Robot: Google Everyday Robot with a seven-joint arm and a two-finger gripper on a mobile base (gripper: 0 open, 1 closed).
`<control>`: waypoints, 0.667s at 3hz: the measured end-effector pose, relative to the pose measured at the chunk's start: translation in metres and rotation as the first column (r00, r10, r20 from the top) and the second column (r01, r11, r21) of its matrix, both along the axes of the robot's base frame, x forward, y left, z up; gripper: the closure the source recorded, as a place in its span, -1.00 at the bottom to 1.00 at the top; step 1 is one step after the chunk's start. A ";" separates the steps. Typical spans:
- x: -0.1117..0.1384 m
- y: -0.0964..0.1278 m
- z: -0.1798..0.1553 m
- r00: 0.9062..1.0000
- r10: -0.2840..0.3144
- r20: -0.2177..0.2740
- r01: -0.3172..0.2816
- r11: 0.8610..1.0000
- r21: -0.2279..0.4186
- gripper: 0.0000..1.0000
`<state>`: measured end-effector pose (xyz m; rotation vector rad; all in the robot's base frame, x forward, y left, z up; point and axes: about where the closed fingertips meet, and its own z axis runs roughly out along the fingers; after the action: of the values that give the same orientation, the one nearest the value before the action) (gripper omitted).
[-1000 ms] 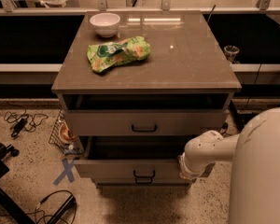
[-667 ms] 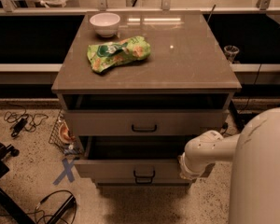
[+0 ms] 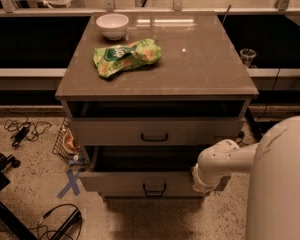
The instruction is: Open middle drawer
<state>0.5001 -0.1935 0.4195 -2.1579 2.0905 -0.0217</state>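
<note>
Cables (image 3: 22, 129) lie on the speckled floor at the far left. Near them, a blue tape cross (image 3: 70, 183) is stuck to the floor. A wire basket (image 3: 60, 145) stands just beside the left side of the cabinet.

The cabinet has a flat brown top (image 3: 200, 64). On its far left corner sits a white bowl (image 3: 112, 25). A green snack bag (image 3: 126, 58) lies flat, a bit nearer than the bowl and close to it.

Under the top is the top drawer (image 3: 110, 131), which has a tall front and a black handle. It is pulled out a little. Below it is the middle drawer (image 3: 115, 181). It sticks out nearer than the top drawer, and its dark inside shows. Its small black handle (image 3: 154, 189) is in the middle of the front.

The gripper (image 3: 204, 183) is down low at the right end of the middle drawer's front. It seems to touch the drawer there. It is shut, but I cannot tell if it is gripping.

The white arm (image 3: 230, 156) bends back to the right, to the big round robot body (image 3: 282, 184) in the near right corner. A small glass (image 3: 248, 55) stands far back, right of the cabinet.
</note>
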 end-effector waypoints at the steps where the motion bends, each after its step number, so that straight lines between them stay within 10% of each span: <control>1: 0.000 0.000 0.000 1.000 0.000 0.000 0.000 1.000 0.000 1.00; 2: 0.000 0.000 0.001 1.000 0.000 0.000 0.000 1.000 0.000 1.00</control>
<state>0.5001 -0.1935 0.4204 -2.1580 2.0904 -0.0216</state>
